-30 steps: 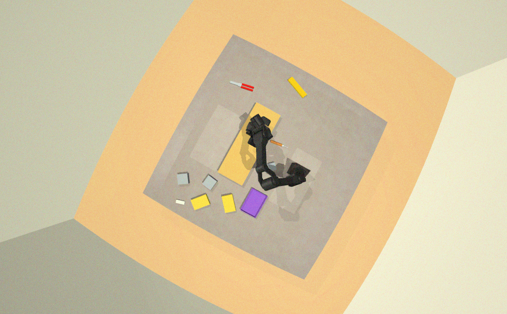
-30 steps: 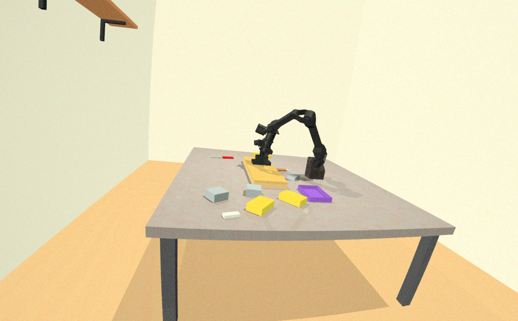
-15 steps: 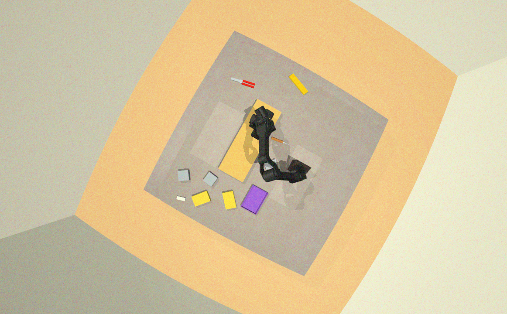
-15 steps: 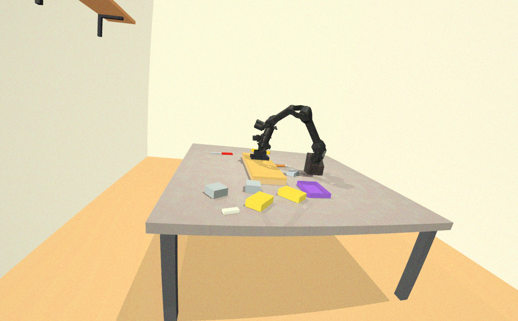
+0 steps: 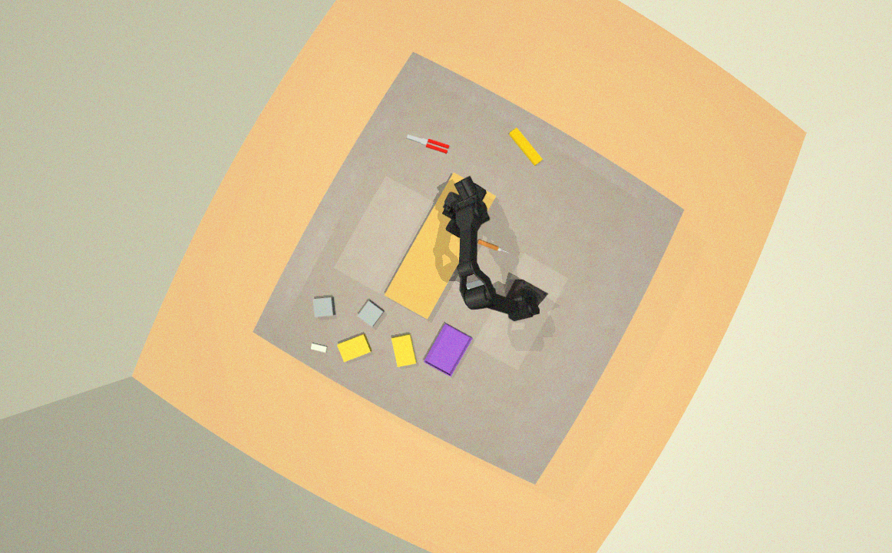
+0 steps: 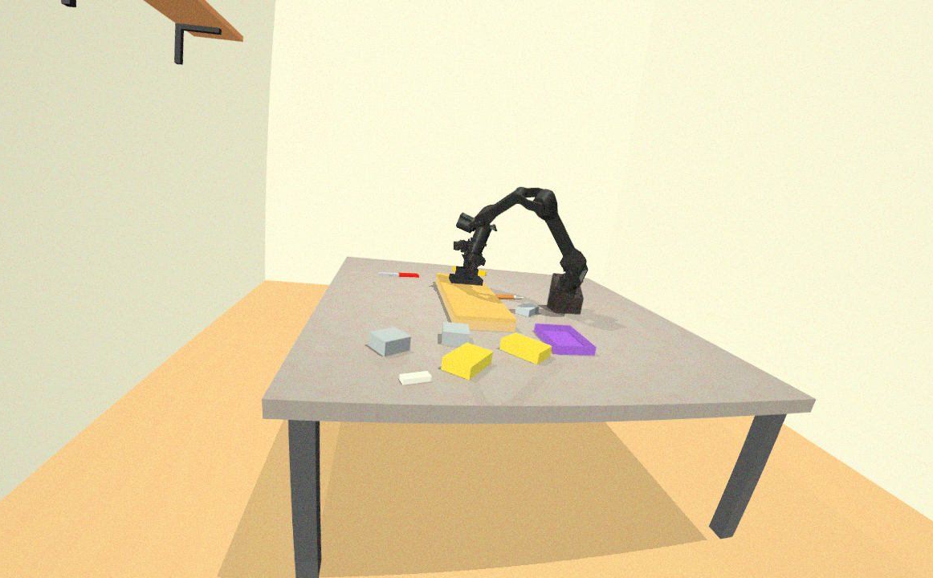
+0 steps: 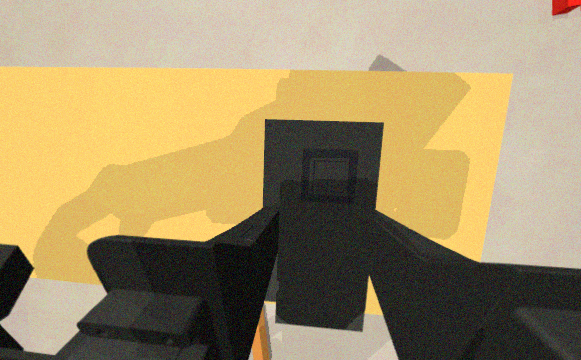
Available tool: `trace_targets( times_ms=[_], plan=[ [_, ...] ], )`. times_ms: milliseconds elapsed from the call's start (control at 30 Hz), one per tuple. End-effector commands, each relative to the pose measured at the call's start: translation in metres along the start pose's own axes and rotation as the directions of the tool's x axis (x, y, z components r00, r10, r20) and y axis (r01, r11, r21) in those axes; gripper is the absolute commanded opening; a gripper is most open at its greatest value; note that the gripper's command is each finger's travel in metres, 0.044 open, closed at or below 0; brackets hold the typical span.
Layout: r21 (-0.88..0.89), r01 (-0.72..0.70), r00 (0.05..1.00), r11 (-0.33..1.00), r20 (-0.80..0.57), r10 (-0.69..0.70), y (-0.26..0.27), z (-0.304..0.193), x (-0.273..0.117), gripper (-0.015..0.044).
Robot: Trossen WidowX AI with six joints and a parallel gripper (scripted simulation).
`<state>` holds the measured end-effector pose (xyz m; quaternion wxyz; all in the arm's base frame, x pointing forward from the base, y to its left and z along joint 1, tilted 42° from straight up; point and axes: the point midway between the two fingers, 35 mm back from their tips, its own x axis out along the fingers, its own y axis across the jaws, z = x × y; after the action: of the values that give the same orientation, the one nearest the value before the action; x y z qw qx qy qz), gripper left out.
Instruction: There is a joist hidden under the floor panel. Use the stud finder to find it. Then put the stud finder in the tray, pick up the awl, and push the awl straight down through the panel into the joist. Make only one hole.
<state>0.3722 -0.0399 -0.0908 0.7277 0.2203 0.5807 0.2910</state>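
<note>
My gripper (image 7: 318, 206) is shut on the black stud finder (image 7: 292, 135) (image 6: 466, 278), a block with a square dark window on top. The stud finder is at the top face of the yellow-orange floor panel (image 5: 420, 267) (image 6: 471, 305) (image 7: 120, 115), near the panel's far end; whether it touches is hard to tell. In the top view the arm hides it. The orange-handled awl (image 5: 488, 244) (image 6: 507, 295) (image 7: 260, 340) lies on the table beside the panel, on the arm base's side. The purple tray (image 5: 448, 349) (image 6: 564, 339) is empty. No joist shows.
Grey blocks (image 5: 323, 306) (image 5: 370, 312) (image 6: 527, 309), yellow blocks (image 5: 354, 347) (image 5: 403, 349) and a white piece (image 5: 318, 348) lie around the panel's near end. Red-handled pliers (image 5: 437, 144) and a long yellow bar (image 5: 525, 146) lie beyond its far end.
</note>
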Motion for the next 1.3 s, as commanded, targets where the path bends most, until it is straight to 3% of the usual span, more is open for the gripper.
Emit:
trace_targets(
  times_ms=[0, 933, 1267],
  plan=[
    [0.000, 0.006, 1.000, 1.000, -0.003, -0.006, -0.010, -0.001, 0.000, 0.0000],
    [-0.002, 0.009, 1.000, 1.000, -0.002, -0.009, -0.062, -0.001, -0.002, 0.0000],
    [-0.001, 0.006, 1.000, 1.000, 0.001, -0.006, -0.057, 0.000, -0.002, 0.0000]
  ],
)
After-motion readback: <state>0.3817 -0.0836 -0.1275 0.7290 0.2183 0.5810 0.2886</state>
